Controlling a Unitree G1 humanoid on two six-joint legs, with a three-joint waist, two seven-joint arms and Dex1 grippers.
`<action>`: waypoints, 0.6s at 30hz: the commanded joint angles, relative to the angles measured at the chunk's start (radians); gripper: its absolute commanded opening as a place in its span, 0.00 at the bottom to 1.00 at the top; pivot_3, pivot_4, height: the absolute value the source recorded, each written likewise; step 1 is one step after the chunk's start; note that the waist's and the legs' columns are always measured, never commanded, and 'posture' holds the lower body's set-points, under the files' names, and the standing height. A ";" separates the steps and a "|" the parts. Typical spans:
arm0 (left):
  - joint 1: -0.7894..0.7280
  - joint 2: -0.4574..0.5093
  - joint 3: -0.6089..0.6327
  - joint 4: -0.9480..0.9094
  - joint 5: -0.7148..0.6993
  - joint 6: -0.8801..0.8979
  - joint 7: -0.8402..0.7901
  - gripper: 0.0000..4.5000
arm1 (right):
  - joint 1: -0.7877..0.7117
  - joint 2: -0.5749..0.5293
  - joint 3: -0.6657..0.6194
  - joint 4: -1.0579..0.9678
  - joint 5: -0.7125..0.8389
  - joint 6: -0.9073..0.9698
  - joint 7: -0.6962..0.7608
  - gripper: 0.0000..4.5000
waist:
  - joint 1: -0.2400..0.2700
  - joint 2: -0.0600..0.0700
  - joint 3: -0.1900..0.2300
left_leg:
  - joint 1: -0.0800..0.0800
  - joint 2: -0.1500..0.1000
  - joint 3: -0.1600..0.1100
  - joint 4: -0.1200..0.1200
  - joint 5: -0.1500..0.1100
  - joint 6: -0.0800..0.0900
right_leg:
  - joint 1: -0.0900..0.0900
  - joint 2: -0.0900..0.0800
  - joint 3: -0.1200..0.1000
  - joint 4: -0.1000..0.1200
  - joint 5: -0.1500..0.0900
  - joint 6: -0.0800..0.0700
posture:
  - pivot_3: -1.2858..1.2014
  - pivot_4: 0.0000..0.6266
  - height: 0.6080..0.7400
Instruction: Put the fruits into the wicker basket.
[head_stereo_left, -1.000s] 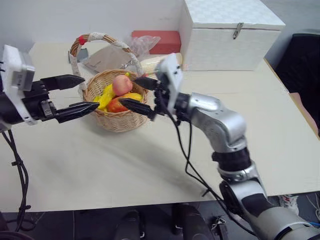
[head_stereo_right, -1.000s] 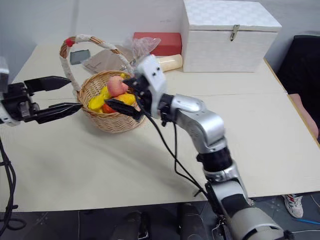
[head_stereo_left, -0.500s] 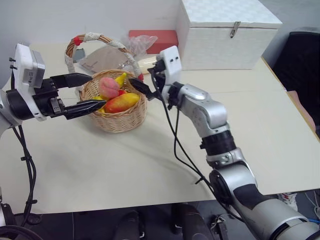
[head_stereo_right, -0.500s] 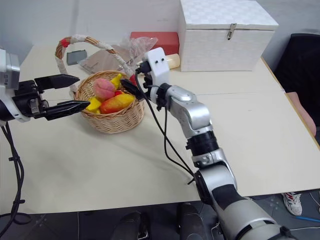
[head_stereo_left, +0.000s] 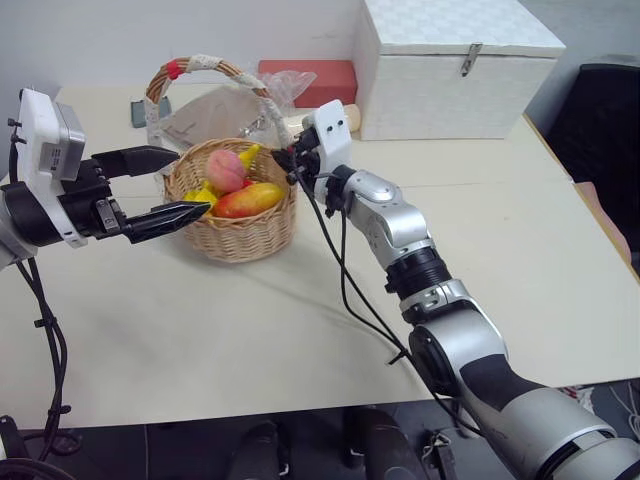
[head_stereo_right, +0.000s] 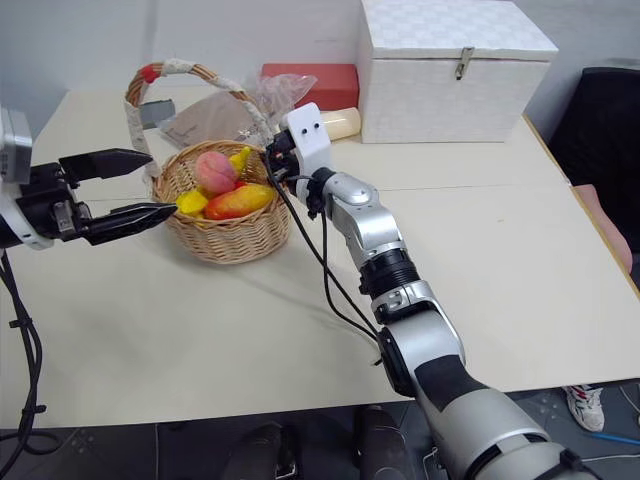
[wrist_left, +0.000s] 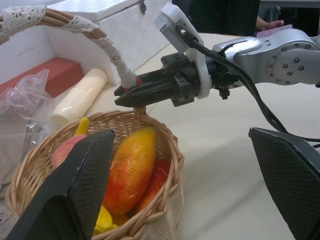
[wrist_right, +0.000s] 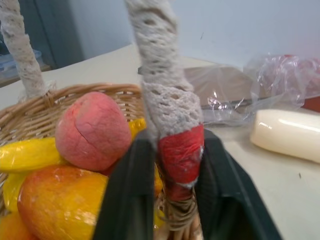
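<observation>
While the right gripper (wrist_right: 172, 200) pinched the red-banded foot of the wicker basket (head_stereo_left: 240, 232) handle, its arm reached diagonally forward and to the left. Beside the basket, the left gripper (head_stereo_left: 170, 185) hung level, fingers spread.

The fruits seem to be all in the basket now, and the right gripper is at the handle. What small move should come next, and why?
Probably a slow, short lift. The right gripper is shut on the red-banded base of the handle of the wicker basket, and the peach, mango and banana lie inside. The left gripper hangs open beside the rim, so lifting gently avoids a bump.
</observation>
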 joint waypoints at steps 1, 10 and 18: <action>-0.034 -0.006 0.005 -0.028 -0.022 -0.008 0.007 1.00 | 0.016 -0.011 -0.027 -0.093 0.012 -0.065 0.013 0.05 | 0.000 0.000 0.000 | 0.000 0.000 0.000 0.000 0.000 0.000 | 0.000 0.000 0.000 0.000 0.000 0.000 | 0.52 0.24 1.00; -0.175 -0.170 -0.185 -0.045 -0.050 0.002 0.028 1.00 | 0.301 -0.265 -0.135 -0.727 0.110 0.179 0.037 0.05 | 0.036 0.000 0.000 | -0.001 -0.002 -0.003 0.001 0.000 0.001 | 0.002 -0.001 0.000 -0.001 0.000 0.001 | 0.52 0.24 1.00; -0.297 -0.251 -0.302 0.091 0.002 -0.047 -0.074 1.00 | 0.679 -0.578 -0.441 -1.067 0.115 0.366 -0.030 0.05 | 0.045 0.000 0.000 | 0.000 -0.003 0.000 0.001 0.001 0.002 | 0.002 0.000 -0.001 -0.001 0.000 0.001 | 0.52 0.24 1.00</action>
